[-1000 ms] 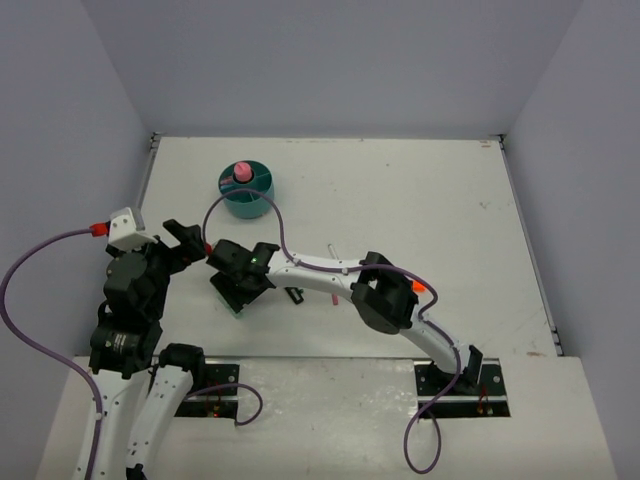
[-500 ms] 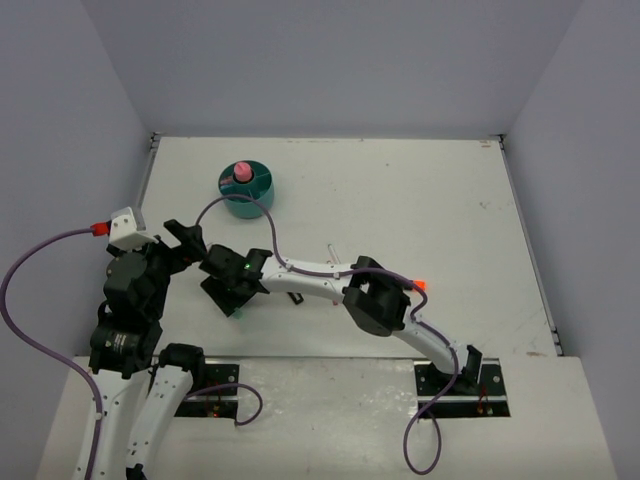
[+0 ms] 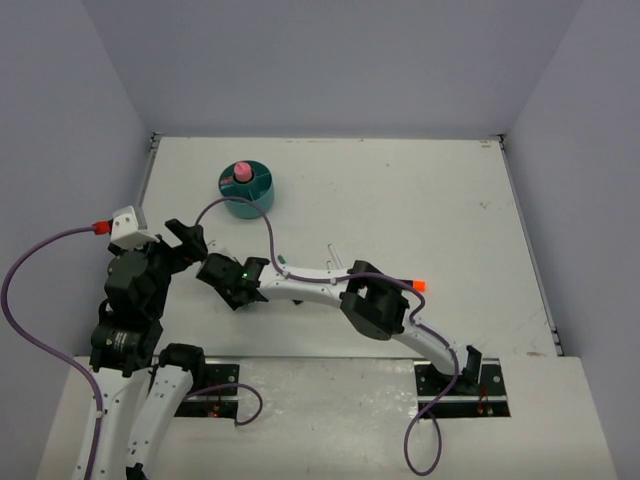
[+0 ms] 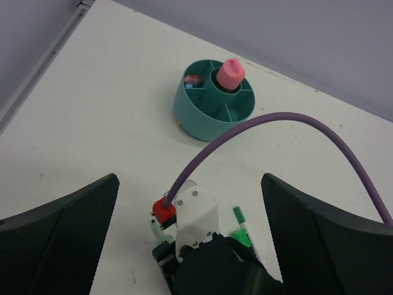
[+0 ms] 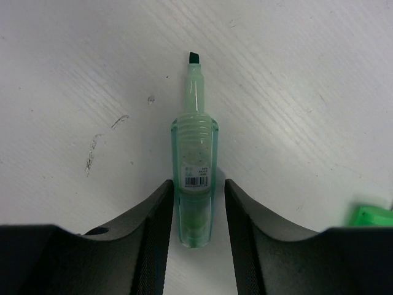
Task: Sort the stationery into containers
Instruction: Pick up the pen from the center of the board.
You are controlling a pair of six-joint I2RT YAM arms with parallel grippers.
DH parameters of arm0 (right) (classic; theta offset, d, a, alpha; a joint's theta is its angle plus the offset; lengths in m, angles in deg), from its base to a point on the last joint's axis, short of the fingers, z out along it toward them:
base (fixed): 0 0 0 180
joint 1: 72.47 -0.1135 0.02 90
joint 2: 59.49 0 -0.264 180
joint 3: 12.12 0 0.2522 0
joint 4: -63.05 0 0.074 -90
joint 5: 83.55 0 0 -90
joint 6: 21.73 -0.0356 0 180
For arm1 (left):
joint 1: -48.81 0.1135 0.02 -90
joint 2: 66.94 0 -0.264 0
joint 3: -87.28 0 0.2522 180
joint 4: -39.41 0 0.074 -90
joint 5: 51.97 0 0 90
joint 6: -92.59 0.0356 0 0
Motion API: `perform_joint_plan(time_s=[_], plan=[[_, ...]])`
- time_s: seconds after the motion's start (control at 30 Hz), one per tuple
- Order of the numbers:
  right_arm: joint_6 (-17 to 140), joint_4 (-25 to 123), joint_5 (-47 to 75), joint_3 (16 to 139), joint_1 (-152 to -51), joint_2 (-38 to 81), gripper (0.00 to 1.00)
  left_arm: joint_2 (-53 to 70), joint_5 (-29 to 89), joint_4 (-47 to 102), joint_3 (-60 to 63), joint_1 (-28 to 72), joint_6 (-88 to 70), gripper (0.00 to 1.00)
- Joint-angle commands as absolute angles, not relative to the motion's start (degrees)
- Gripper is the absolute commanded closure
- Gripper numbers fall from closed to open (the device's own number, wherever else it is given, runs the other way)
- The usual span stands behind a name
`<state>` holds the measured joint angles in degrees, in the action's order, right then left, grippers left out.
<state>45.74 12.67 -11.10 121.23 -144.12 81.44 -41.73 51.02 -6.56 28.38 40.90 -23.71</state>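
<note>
One white table (image 5: 295, 92); round teal plastic organizer (image 4: 196, 120) stands well away. My right gripper (image 5: 195, 190) straddles a translucent green chisel-tip highlighter (image 5: 194, 144) lying flat, fingers apart, not clamped. Close squarely mid-barrel, lift level.

I see the white tabletop (image 3: 420, 190) carrying a round teal plastic organizer with divided compartments (image 3: 247, 190), which stands upright towards the far left corner. Nearer the arm bases, a translucent green highlighter (image 5: 195, 184) lies flat and uncapped on the bare surface, its dark chisel tip pointing away from the right wrist camera. Faint grey scuff marks (image 5: 98, 147) show to its left, and a small bright green piece (image 5: 371, 216) lies off to its right.
</note>
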Motion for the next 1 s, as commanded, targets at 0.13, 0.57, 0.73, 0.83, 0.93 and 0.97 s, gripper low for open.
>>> perform_joint_plan(time_s=[0.13,0.57,0.73,0.83,0.93,0.97], plan=[[46.7,9.0,-16.9,115.6,-144.8,83.5,0.59,-41.4,50.4,-4.1,28.6,40.9,-21.8,0.00],[44.3,20.9,-13.5,94.8,-144.5,64.1,1.00,-42.2,56.6,-6.8,27.5,40.9,-30.2,0.00],[43.6,24.4,-16.7,83.8,-144.5,50.8,1.00,-41.5,50.2,-5.0,27.3,40.9,-34.9,0.00],[43.0,24.9,-19.7,78.3,-144.5,44.4,1.00,-39.6,35.8,-0.4,29.9,40.9,-38.3,0.00],[42.5,25.0,-22.1,75.0,-144.2,38.0,1.00,-38.1,20.3,9.5,34.8,40.9,-42.0,0.00],[42.4,25.0,-22.2,74.9,-144.1,37.8,1.00,-38.0,19.8,13.1,34.9,40.9,-43.6,0.00]])
